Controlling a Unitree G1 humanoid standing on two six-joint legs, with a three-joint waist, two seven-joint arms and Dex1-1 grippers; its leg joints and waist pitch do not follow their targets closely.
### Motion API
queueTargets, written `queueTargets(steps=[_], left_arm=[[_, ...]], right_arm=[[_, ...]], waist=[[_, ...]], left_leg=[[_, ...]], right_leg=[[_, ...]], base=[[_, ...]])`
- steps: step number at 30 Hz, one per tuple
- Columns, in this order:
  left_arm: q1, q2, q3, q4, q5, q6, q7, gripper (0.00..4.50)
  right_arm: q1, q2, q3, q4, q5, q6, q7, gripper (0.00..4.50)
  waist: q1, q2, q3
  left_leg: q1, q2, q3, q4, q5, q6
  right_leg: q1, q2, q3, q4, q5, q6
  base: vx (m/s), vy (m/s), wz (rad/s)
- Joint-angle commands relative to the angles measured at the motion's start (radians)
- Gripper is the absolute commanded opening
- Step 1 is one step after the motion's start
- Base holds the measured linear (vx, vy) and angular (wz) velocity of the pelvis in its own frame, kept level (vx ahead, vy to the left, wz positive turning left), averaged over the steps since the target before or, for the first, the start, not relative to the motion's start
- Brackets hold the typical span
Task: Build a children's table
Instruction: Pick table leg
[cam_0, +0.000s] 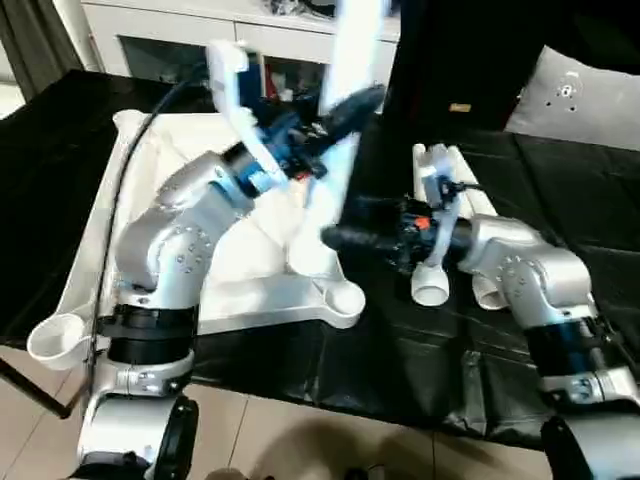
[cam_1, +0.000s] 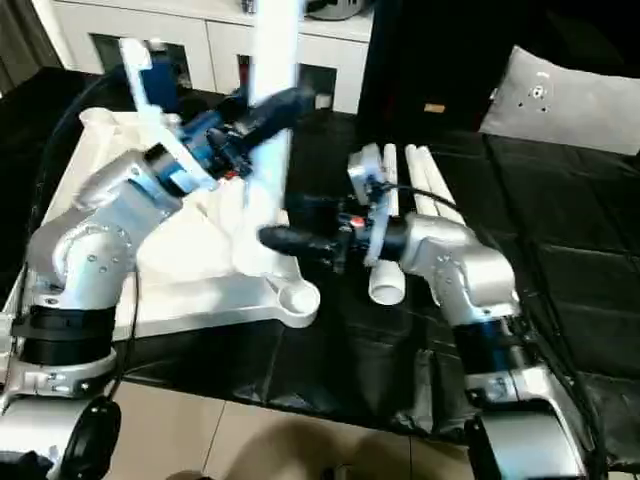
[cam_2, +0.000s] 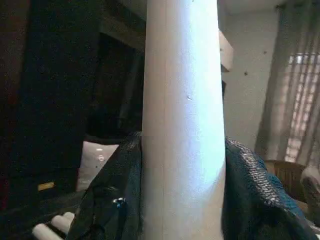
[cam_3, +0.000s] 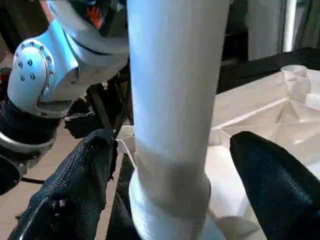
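The white table top (cam_0: 250, 270) lies upside down on the black-covered worktop (cam_0: 420, 370), ribbed underside up, its round corner sockets showing at the near edge. One white leg (cam_0: 345, 110) is held upright in the air, blurred higher up. The left gripper (cam_0: 335, 115) is clenched on that leg partway up; in the left wrist view its black fingers (cam_2: 107, 200) press against both sides of the shaft. The right gripper (cam_0: 345, 238) reaches in from the right, low at the base of the same leg. In the right wrist view its fingers (cam_3: 80, 185) stand spread to either side of the leg with clear gaps, so it looks released rather than gripping. Three spare legs (cam_0: 450, 200), as best I can count them, lie side by side on the worktop behind the right forearm. A white cabinet (cam_0: 200, 40) stands at the back, a grey cushion (cam_0: 585, 100) off to the right.
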Motion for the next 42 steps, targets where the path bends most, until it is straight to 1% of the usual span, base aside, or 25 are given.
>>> queueTargets(steps=[1, 2, 5, 9, 10, 12, 13, 17, 18, 20, 22, 23, 24, 27, 28, 29, 30, 32, 35, 36, 38, 41, 42], left_arm=[[0.006, -0.002, -0.011, -0.026, 0.001, -0.001, -0.011, 1.80], [0.010, -0.003, -0.018, -0.030, 0.003, -0.001, -0.014, 1.80], [0.018, -0.005, -0.038, -0.037, 0.011, -0.006, -0.022, 1.80], [0.020, -0.007, -0.047, -0.040, 0.012, -0.008, -0.025, 1.80], [0.022, -0.008, -0.053, -0.043, 0.011, -0.008, -0.029, 1.80], [0.025, -0.010, -0.058, -0.045, 0.013, -0.008, -0.032, 1.80], [0.027, -0.013, -0.065, -0.045, 0.017, -0.011, -0.032, 1.80], [0.029, -0.017, -0.072, -0.045, 0.021, -0.017, -0.028, 1.80], [0.029, -0.017, -0.073, -0.045, 0.021, -0.017, -0.028, 1.80], [0.028, -0.017, -0.075, -0.044, 0.023, -0.019, -0.030, 1.80], [0.028, -0.016, -0.077, -0.042, 0.026, -0.021, -0.030, 1.80], [0.027, -0.016, -0.078, -0.042, 0.027, -0.022, -0.030, 1.80], [0.027, -0.016, -0.079, -0.041, 0.030, -0.023, -0.030, 1.80], [0.028, -0.016, -0.079, -0.041, 0.032, -0.024, -0.031, 1.80], [0.028, -0.015, -0.079, -0.040, 0.032, -0.024, -0.032, 1.79], [0.028, -0.014, -0.080, -0.040, 0.032, -0.024, -0.033, 1.79], [0.027, -0.013, -0.080, -0.039, 0.033, -0.025, -0.034, 1.79], [0.027, -0.014, -0.079, -0.038, 0.033, -0.025, -0.034, 1.79], [0.029, -0.014, -0.081, -0.039, 0.033, -0.027, -0.034, 1.79], [0.029, -0.014, -0.082, -0.039, 0.033, -0.028, -0.034, 1.79], [0.029, -0.013, -0.082, -0.038, 0.034, -0.030, -0.035, 1.79], [0.031, -0.014, -0.083, -0.039, 0.038, -0.030, -0.037, 1.79], [0.031, -0.014, -0.083, -0.039, 0.038, -0.030, -0.037, 1.79]], right_arm=[[-0.016, 0.003, 0.004, -0.001, -0.003, -0.001, 0.003, 3.90], [-0.020, 0.008, 0.005, 0.004, -0.002, -0.002, 0.002, 3.90], [-0.028, 0.020, 0.009, 0.017, -0.002, -0.006, -0.002, 3.90], [-0.032, 0.030, 0.008, 0.028, -0.004, -0.011, -0.007, 3.90], [-0.033, 0.035, 0.004, 0.032, -0.003, -0.012, -0.007, 3.90], [-0.033, 0.039, 0.001, 0.034, 0.000, -0.013, -0.006, 3.90], [-0.034, 0.043, -0.001, 0.036, 0.002, -0.012, -0.003, 3.90], [-0.036, 0.049, -0.002, 0.050, -0.002, -0.013, -0.003, 3.90], [-0.036, 0.050, -0.001, 0.053, -0.002, -0.012, -0.004, 3.73], [-0.037, 0.051, 0.001, 0.064, -0.006, -0.015, -0.003, 3.54], [-0.036, 0.051, 0.002, 0.072, -0.010, -0.016, -0.002, 3.30], [-0.036, 0.051, 0.002, 0.074, -0.011, -0.016, -0.001, 3.30], [-0.035, 0.049, 0.003, 0.076, -0.012, -0.013, 0.003, 3.13], [-0.035, 0.047, 0.003, 0.079, -0.012, -0.011, 0.006, 3.04], [-0.036, 0.046, 0.004, 0.081, -0.011, -0.010, 0.009, 2.82], [-0.036, 0.045, 0.004, 0.082, -0.010, -0.009, 0.011, 2.74], [-0.034, 0.042, 0.007, 0.084, -0.011, -0.006, 0.016, 2.70], [-0.029, 0.039, 0.010, 0.081, -0.013, -0.005, 0.018, 2.54], [-0.022, 0.038, 0.014, 0.077, -0.016, -0.003, 0.019, 2.41], [-0.020, 0.039, 0.016, 0.076, -0.017, -0.003, 0.019, 2.24], [-0.018, 0.040, 0.019, 0.075, -0.022, -0.005, 0.018, 2.05], [-0.014, 0.042, 0.024, 0.075, -0.030, -0.011, 0.014, 1.99], [-0.014, 0.042, 0.024, 0.075, -0.030, -0.011, 0.014, 1.99]], waist=[[0.005, -0.003, -0.073], [0.005, -0.002, -0.073], [0.005, -0.004, -0.074], [0.004, -0.002, -0.074], [0.004, -0.001, -0.073], [0.004, -0.002, -0.073], [0.005, 0.000, -0.073], [0.004, -0.001, -0.074], [0.004, -0.001, -0.074], [0.004, -0.003, -0.074], [0.004, -0.003, -0.074], [0.004, -0.002, -0.075], [0.004, -0.002, -0.074], [0.004, -0.002, -0.074], [0.004, -0.001, -0.075], [0.004, -0.002, -0.074], [0.004, 0.000, -0.076], [0.004, -0.002, -0.075], [0.004, -0.001, -0.075], [0.004, -0.002, -0.075], [0.003, -0.002, -0.075], [0.004, -0.004, -0.076], [0.005, -0.003, -0.075]], left_leg=[[-0.018, 0.000, 0.027, -0.067, -0.030, 0.045], [-0.017, 0.000, 0.027, -0.067, -0.030, 0.044], [-0.018, 0.000, 0.027, -0.067, -0.028, 0.043], [-0.017, 0.000, 0.027, -0.067, -0.030, 0.041], [-0.017, 0.000, 0.027, -0.068, -0.036, 0.039], [-0.017, -0.001, 0.028, -0.068, -0.039, 0.038], [-0.017, 0.000, 0.027, -0.068, -0.037, 0.037], [-0.017, 0.000, 0.027, -0.068, -0.034, 0.036], [-0.017, 0.000, 0.027, -0.068, -0.032, 0.036], [-0.018, -0.001, 0.027, -0.067, -0.028, 0.038], [-0.018, 0.000, 0.027, -0.067, -0.023, 0.039], [-0.018, 0.000, 0.027, -0.067, -0.024, 0.040], [-0.017, 0.000, 0.027, -0.067, -0.025, 0.040], [-0.017, 0.000, 0.027, -0.067, -0.028, 0.041], [-0.017, 0.000, 0.027, -0.067, -0.027, 0.040], [-0.017, 0.000, 0.027, -0.067, -0.028, 0.040], [-0.017, 0.000, 0.027, -0.067, -0.023, 0.039], [-0.018, 0.000, 0.027, -0.067, -0.022, 0.042], [-0.017, 0.000, 0.027, -0.067, -0.027, 0.041], [-0.017, 0.000, 0.027, -0.067, -0.027, 0.041], [-0.017, -0.001, 0.027, -0.066, -0.024, 0.042], [-0.017, -0.001, 0.028, -0.066, -0.024, 0.041], [-0.018, 0.000, 0.027, -0.066, -0.021, 0.041]], right_leg=[[0.089, -0.053, 0.039, -0.068, -0.176, -0.185], [0.089, -0.053, 0.039, -0.068, -0.174, -0.186], [0.090, -0.053, 0.038, -0.067, -0.169, -0.186], [0.089, -0.053, 0.038, -0.068, -0.171, -0.184], [0.089, -0.053, 0.038, -0.068, -0.180, -0.182], [0.089, -0.053, 0.039, -0.070, -0.189, -0.177], [0.089, -0.053, 0.038, -0.069, -0.186, -0.178], [0.090, -0.053, 0.038, -0.068, -0.174, -0.181], [0.090, -0.053, 0.038, -0.068, -0.172, -0.183], [0.091, -0.053, 0.038, -0.068, -0.167, -0.183], [0.090, -0.053, 0.038, -0.067, -0.161, -0.184], [0.090, -0.053, 0.038, -0.066, -0.160, -0.185], [0.090, -0.053, 0.038, -0.066, -0.160, -0.185], [0.090, -0.053, 0.038, -0.068, -0.165, -0.185], [0.090, -0.053, 0.038, -0.067, -0.162, -0.185], [0.090, -0.053, 0.038, -0.067, -0.162, -0.185], [0.091, -0.053, 0.038, -0.066, -0.155, -0.187], [0.091, -0.053, 0.038, -0.066, -0.151, -0.188], [0.091, -0.053, 0.038, -0.066, -0.161, -0.187], [0.091, -0.053, 0.038, -0.067, -0.160, -0.187], [0.091, -0.052, 0.038, -0.066, -0.155, -0.187], [0.091, -0.053, 0.038, -0.067, -0.161, -0.185], [0.091, -0.053, 0.038, -0.065, -0.158, -0.185]], base=[[0.000, 0.000, 0.00], [0.000, 0.000, 0.00], [0.000, 0.000, 0.00], [0.000, 0.000, 0.00], [0.000, 0.000, 0.00], [0.000, 0.000, 0.00], [0.000, 0.000, 0.00], [0.000, 0.000, 0.00], [0.000, 0.000, 0.00], [0.000, 0.000, 0.00], [0.000, 0.000, 0.00], [0.000, 0.000, 0.00], [0.000, 0.000, 0.00], [0.000, 0.000, 0.00], [0.000, 0.000, 0.00], [0.000, 0.000, 0.00], [0.000, 0.000, 0.00], [0.000, 0.000, 0.00], [0.000, 0.000, 0.00], [0.000, 0.000, 0.00], [0.000, 0.000, 0.00], [0.000, 0.000, 0.00], [0.000, 0.000, 0.00]])
